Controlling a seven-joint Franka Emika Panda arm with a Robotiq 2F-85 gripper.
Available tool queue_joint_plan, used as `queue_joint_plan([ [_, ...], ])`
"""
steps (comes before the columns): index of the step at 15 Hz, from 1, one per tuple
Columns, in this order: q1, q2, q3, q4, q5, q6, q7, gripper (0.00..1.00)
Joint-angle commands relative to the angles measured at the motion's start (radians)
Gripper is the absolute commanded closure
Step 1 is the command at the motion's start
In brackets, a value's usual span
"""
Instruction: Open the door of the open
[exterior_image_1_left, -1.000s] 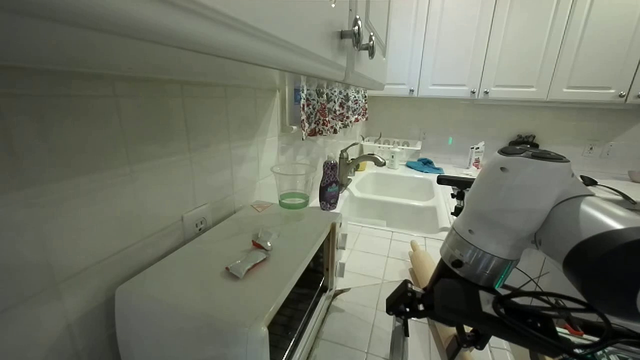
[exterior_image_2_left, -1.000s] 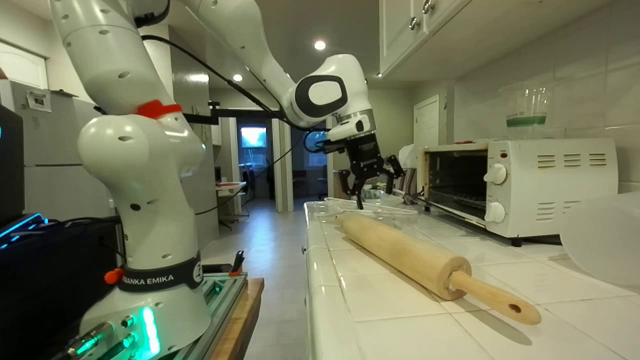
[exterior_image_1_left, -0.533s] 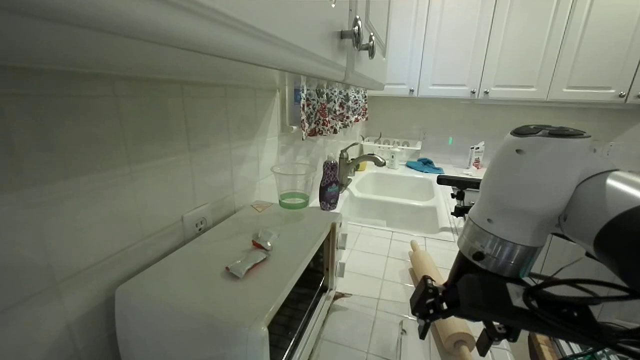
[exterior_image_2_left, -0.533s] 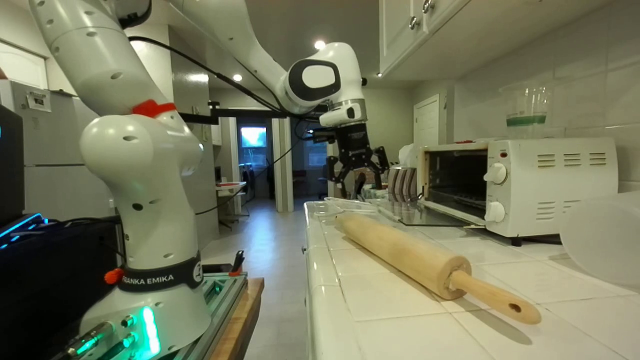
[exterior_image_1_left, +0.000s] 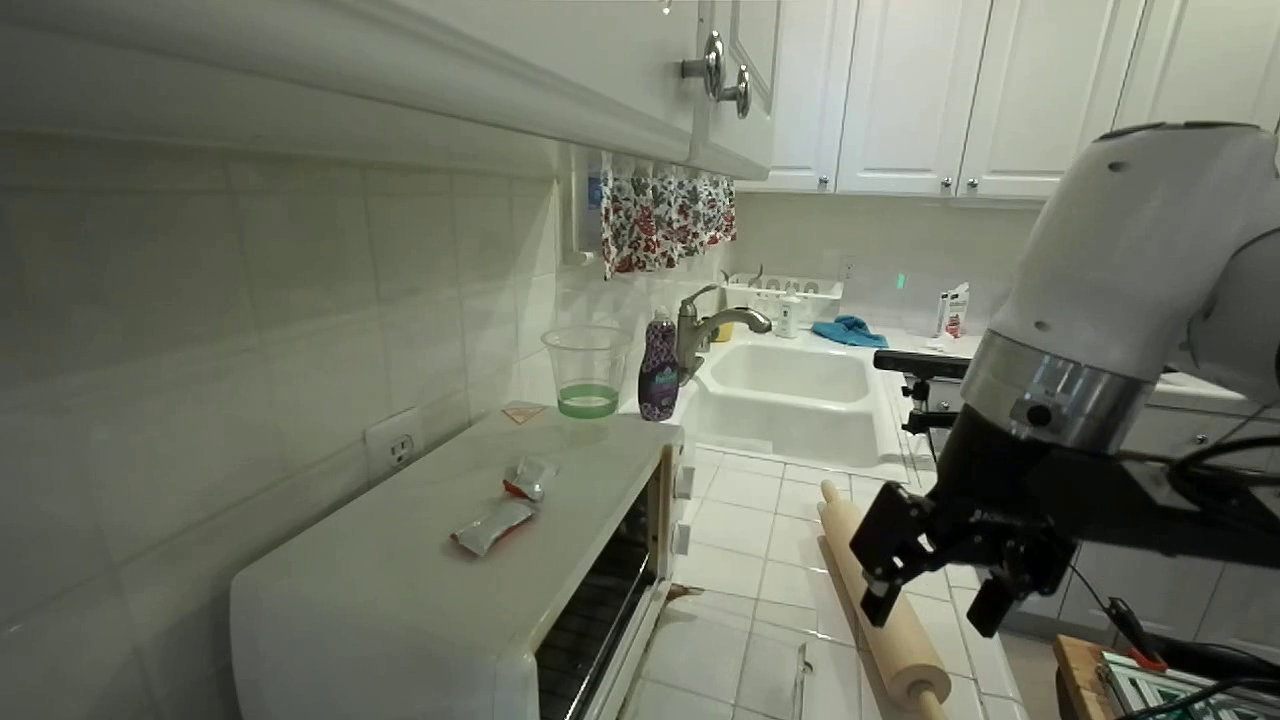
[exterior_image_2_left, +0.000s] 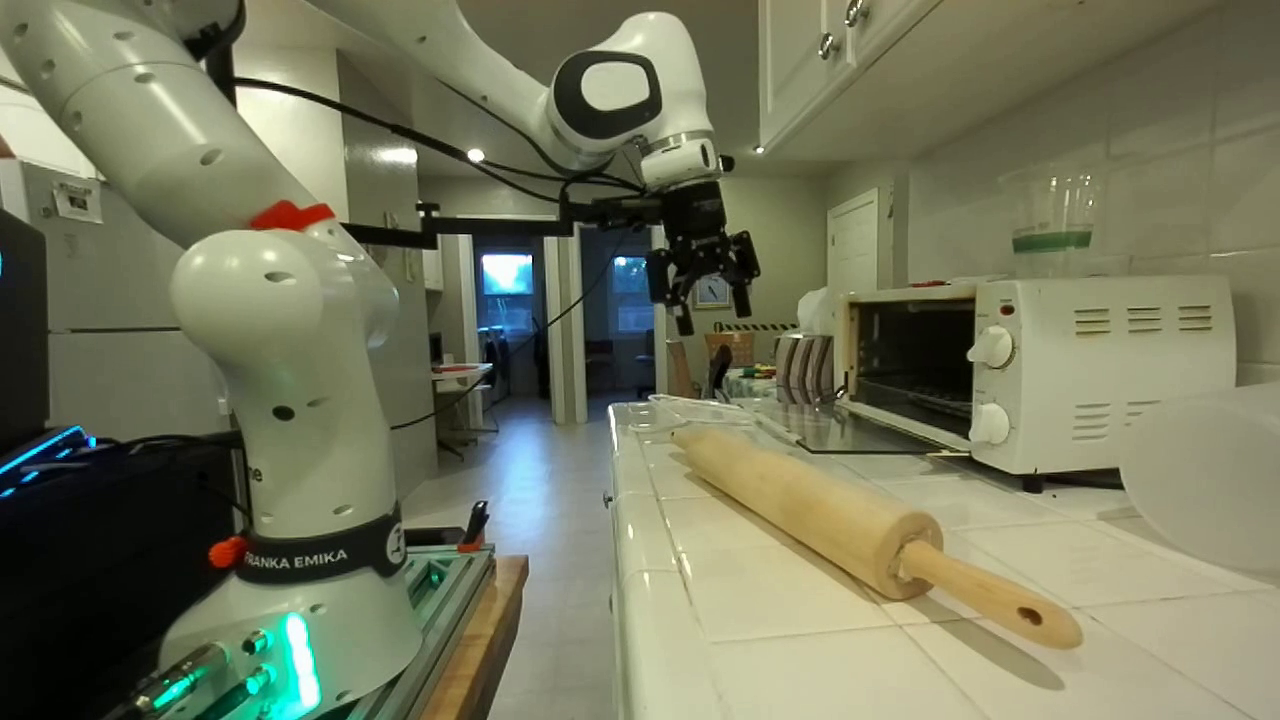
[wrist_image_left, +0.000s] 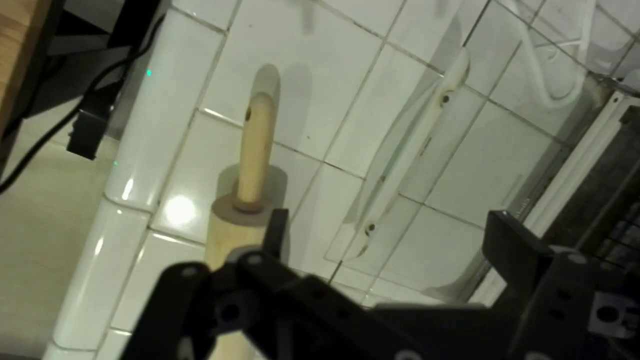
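The oven door (exterior_image_2_left: 865, 433) lies wide open

I'm standing here, looking at a little white toaster oven (exterior_image_2_left: 1110, 370) on a counter (exterior_image_2_left: 760, 670) made of shiny white tiles. Its door is folded all the way down and sticks out over the tiles, so I can see right into the dark inside. A long pale handle (wrist_image_left: 411, 157) runs along the front edge of the door. I cannot tell if the door touches the counter.

The black gripper (exterior_image_2_left: 712, 311) hangs in the air above the counter — its two fingers (exterior_image_2_left: 741, 300) point down and are spread well apart. It is away from the door. The big white arm (exterior_image_2_left: 300, 330) reaches over from beside the counter.

A wooden rolling pin (exterior_image_2_left: 800, 505) lies on the counter, nearer to the counter's edge than the door is — a strip of tile shows between the pin and the door's handle.

Two round white knobs (exterior_image_2_left: 991, 348) sit on the front of the oven. On top, two small silver and red packets (exterior_image_1_left: 495, 527) lie close together. Past the oven, a purple bottle (exterior_image_1_left: 658, 368) stands near the tap (exterior_image_1_left: 735, 317) of a white sink (exterior_image_1_left: 800, 398).
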Motion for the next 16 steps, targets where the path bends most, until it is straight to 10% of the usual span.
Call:
queue_joint_plan([
  [1,0.011,-0.012,-0.073,0.077,0.046,-0.034,-0.255,0.00],
  [8,-0.001,0.020,-0.107,0.299,0.110,-0.243,-0.636,0.00],
  [16,-0.069,-0.006,-0.036,0.242,0.104,-0.191,-0.554,0.00],
])
